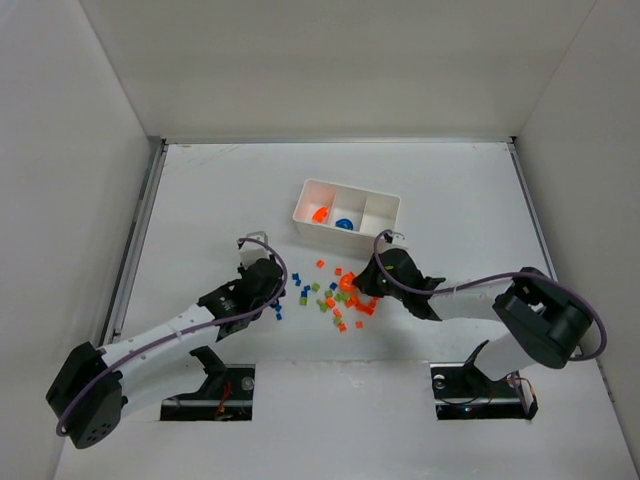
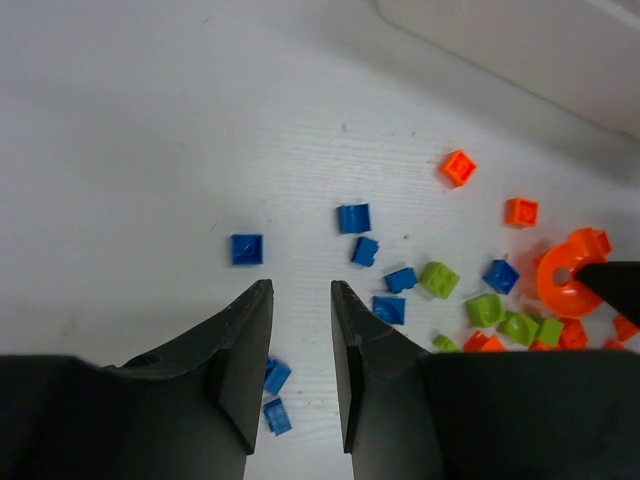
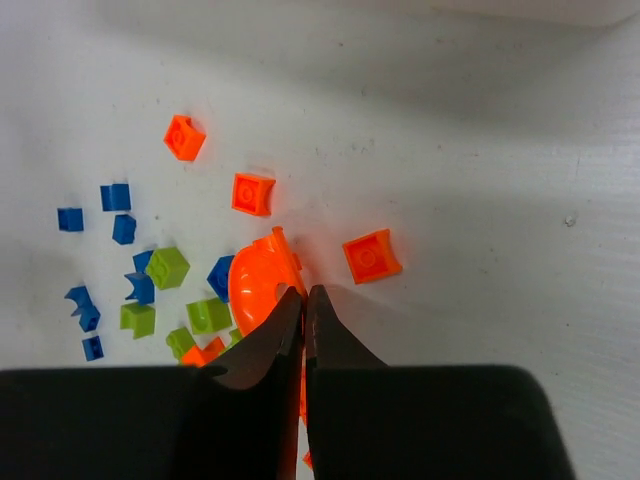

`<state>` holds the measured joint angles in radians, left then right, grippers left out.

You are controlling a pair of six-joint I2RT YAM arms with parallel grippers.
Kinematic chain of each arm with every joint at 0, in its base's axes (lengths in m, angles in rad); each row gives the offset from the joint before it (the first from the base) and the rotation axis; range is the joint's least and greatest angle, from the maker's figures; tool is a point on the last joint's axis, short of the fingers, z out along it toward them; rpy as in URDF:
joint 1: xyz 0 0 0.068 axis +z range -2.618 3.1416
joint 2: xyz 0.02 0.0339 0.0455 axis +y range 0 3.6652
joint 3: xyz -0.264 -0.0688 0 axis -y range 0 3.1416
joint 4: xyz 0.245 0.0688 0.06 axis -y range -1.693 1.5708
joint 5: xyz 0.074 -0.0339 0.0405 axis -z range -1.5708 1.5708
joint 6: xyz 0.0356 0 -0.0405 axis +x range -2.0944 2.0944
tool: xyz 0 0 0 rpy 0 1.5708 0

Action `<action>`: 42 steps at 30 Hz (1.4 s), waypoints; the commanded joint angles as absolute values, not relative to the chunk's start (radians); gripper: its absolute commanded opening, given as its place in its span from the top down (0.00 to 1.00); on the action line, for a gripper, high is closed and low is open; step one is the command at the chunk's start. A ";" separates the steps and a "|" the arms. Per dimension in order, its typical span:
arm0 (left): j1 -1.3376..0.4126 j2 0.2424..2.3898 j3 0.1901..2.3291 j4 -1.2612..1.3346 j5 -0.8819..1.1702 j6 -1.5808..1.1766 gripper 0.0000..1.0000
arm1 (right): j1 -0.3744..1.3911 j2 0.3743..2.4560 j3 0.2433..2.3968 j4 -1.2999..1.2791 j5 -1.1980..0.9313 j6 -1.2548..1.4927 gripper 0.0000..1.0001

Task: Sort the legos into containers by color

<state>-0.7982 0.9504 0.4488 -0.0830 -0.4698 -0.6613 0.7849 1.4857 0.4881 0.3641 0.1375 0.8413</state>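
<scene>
The legos (image 1: 335,293) lie scattered on the white table between my two grippers: small orange, blue and yellow-green pieces. My right gripper (image 3: 304,292) is shut on the rim of a large orange rounded piece (image 3: 255,285), which rests at table level; this gripper also shows in the top view (image 1: 366,296). My left gripper (image 2: 300,290) is open and empty, low over the table, with two blue cubes (image 2: 276,376) on the table below seen through the gap between its fingers and more blue pieces (image 2: 365,250) just ahead. The white tray (image 1: 330,236) stands behind the pile. Its left compartment holds an orange piece (image 1: 320,213), its middle one a blue piece (image 1: 344,224).
Loose orange cubes (image 3: 371,256) lie right of my right gripper's tips. Yellow-green cubes (image 2: 438,279) mix with blue ones in the pile. White enclosure walls stand on three sides of the table.
</scene>
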 commanded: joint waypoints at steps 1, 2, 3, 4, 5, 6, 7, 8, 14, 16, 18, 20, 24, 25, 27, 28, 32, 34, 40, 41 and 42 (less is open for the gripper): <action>-0.792 0.913 0.429 -0.228 -0.517 -0.736 0.74 | 0.775 1.419 0.505 0.384 0.118 0.862 0.98; -0.804 0.913 0.423 -0.242 -0.529 -0.748 0.74 | 0.775 1.372 0.511 0.341 0.136 0.848 0.99; -0.806 0.913 0.419 -0.239 -0.531 -0.756 0.74 | 0.775 1.341 0.518 0.312 0.146 0.833 0.99; -0.802 0.922 0.416 -0.235 -0.522 -0.767 0.74 | 0.775 1.297 0.532 0.264 0.161 0.818 1.00; -0.798 0.926 0.417 -0.235 -0.519 -0.770 0.74 | 0.775 1.270 0.546 0.240 0.167 0.810 1.00; -0.798 0.933 0.420 -0.236 -0.512 -0.772 0.75 | 0.775 1.253 0.557 0.230 0.169 0.805 1.00; -0.801 0.936 0.422 -0.235 -0.509 -0.772 0.75 | 0.775 1.243 0.578 0.226 0.163 0.790 1.00; -0.806 0.939 0.419 -0.232 -0.512 -0.773 0.75 | 0.775 1.244 0.598 0.225 0.158 0.770 1.00; -0.811 0.930 0.393 -0.232 -0.502 -0.813 0.75 | 0.730 1.401 0.872 0.229 0.153 0.669 1.00; -0.806 0.919 0.379 -0.226 -0.497 -0.836 0.75 | 0.710 1.477 0.949 0.233 0.161 0.647 1.00; -0.806 0.931 0.380 -0.226 -0.485 -0.838 0.74 | 0.687 1.561 1.032 0.232 0.164 0.638 0.99; -0.817 0.948 0.370 -0.218 -0.488 -0.842 0.72 | 0.662 1.669 1.126 0.239 0.169 0.631 0.97; -0.823 0.962 0.364 -0.209 -0.485 -0.857 0.70 | 0.640 1.799 1.244 0.224 0.164 0.646 0.92; -0.831 0.957 0.364 -0.206 -0.491 -0.856 0.69 | 0.639 1.836 1.276 0.224 0.158 0.652 0.88; -0.823 0.953 0.348 -0.186 -0.489 -0.859 0.68 | 0.645 1.873 1.316 0.218 0.141 0.644 0.73; -0.820 0.954 0.347 -0.183 -0.485 -0.859 0.68 | 0.645 1.875 1.318 0.218 0.140 0.641 0.69; -0.831 0.977 0.348 -0.175 -0.491 -0.859 0.67 | 0.645 1.841 1.290 0.221 0.138 0.635 0.60; -0.825 1.000 0.345 -0.155 -0.483 -0.859 0.67 | 0.645 1.792 1.246 0.229 0.147 0.627 0.57; -0.844 1.057 0.353 -0.137 -0.482 -0.874 0.70 | 0.666 1.634 1.065 0.265 0.172 0.623 0.54; -0.847 1.066 0.359 -0.143 -0.482 -0.883 0.71 | 0.673 1.615 1.040 0.268 0.178 0.629 0.54; -0.854 1.075 0.356 -0.138 -0.488 -0.888 0.71 | 0.680 1.596 1.010 0.275 0.182 0.632 0.54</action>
<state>-0.8410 1.0508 0.3595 -0.1459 -0.4770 -0.8410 0.6521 1.6653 1.0706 0.2096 0.1570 0.6418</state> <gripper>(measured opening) 0.300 0.461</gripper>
